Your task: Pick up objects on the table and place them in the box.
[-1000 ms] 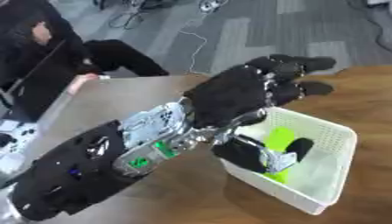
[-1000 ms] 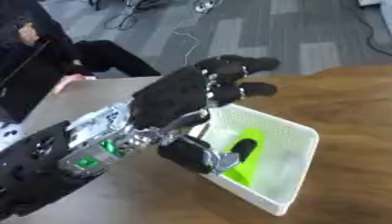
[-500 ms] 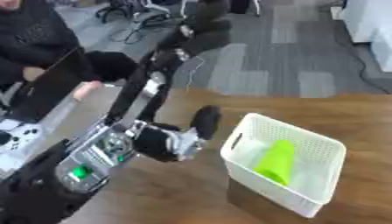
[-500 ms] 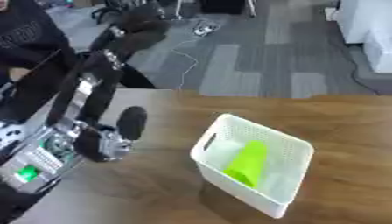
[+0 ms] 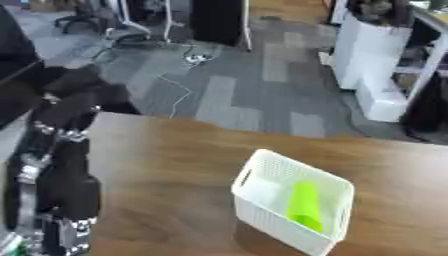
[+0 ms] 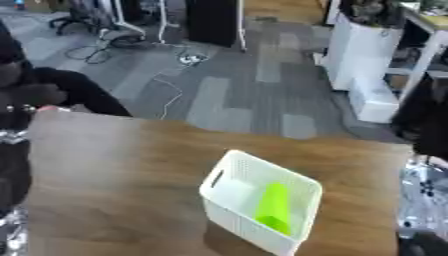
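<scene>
Left hand [image 5: 74, 85] blurs, fingers unreadable; green object [image 5: 306, 206] lies in box [image 5: 262, 220].

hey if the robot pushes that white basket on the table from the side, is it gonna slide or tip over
Probably slide. The white basket looks like thin perforated plastic, so likely light, and it sits flat on the smooth wooden table. Its walls look low against its base, so a push near the rim probably won't tip it. The green object lying inside looks elongated, possibly rounded, so it may shift.
</scene>
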Motion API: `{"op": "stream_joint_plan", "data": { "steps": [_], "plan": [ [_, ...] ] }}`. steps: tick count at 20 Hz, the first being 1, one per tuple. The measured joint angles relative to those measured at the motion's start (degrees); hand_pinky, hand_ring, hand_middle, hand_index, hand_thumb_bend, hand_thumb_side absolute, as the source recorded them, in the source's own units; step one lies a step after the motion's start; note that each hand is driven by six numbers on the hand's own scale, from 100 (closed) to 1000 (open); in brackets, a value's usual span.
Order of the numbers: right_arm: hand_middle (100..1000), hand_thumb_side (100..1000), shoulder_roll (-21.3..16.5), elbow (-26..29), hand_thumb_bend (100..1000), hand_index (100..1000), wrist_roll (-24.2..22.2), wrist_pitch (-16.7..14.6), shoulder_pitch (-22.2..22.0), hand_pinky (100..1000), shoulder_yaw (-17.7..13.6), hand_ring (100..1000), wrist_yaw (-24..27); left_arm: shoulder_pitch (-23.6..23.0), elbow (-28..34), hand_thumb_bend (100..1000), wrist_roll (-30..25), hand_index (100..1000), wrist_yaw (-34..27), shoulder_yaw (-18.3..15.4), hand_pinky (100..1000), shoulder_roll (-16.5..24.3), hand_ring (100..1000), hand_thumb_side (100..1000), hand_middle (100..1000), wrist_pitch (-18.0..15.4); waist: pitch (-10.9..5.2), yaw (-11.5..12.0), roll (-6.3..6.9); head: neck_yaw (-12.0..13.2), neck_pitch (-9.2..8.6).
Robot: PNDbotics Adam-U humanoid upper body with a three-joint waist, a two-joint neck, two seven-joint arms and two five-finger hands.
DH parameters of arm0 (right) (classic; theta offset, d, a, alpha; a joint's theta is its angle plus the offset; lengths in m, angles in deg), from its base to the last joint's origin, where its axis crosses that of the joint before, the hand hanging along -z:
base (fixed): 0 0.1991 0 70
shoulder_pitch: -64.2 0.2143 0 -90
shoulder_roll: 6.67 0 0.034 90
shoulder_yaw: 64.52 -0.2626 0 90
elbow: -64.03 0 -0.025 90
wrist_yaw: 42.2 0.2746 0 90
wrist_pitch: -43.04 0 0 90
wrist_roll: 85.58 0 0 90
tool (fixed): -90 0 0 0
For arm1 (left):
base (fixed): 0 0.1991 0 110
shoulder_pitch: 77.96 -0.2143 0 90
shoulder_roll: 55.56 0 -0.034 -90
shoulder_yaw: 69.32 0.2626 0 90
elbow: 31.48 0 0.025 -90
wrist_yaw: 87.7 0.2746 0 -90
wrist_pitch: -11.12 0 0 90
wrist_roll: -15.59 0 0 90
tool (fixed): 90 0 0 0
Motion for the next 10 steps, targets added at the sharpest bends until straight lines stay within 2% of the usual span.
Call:
{"op": "stream_joint_plan", "data": {
  "steps": [3,6,10],
  "plan": [
    [336,1000,-0.7,-1.1,100,463,0.3,-0.3,-0.3,273,-0.5,310,-0.7,1.6,0.0,100,-8.1,788,-5.3,-0.6,791,0.0,825,728,906,-1.6,-0.48,0.0,0.43,-0.8,-0.53],
    [316,1000,-1.1,-0.1,100,442,-0.2,0.2,-0.2,264,-2.2,305,-3.6,2.4,0.0,100,-17.9,774,-9.5,-1.1,819,-0.4,853,782,941,-2.7,-0.94,-0.5,0.75,0.2,-0.78],
    [301,1000,-1.1,1.7,100,411,-1.7,1.7,1.1,261,-4.1,304,-8.8,2.5,0.0,100,-29.8,788,-14.5,-1.9,827,-0.5,866,785,965,-3.4,-1.14,-1.4,1.24,1.9,0.42]
  ]
}}
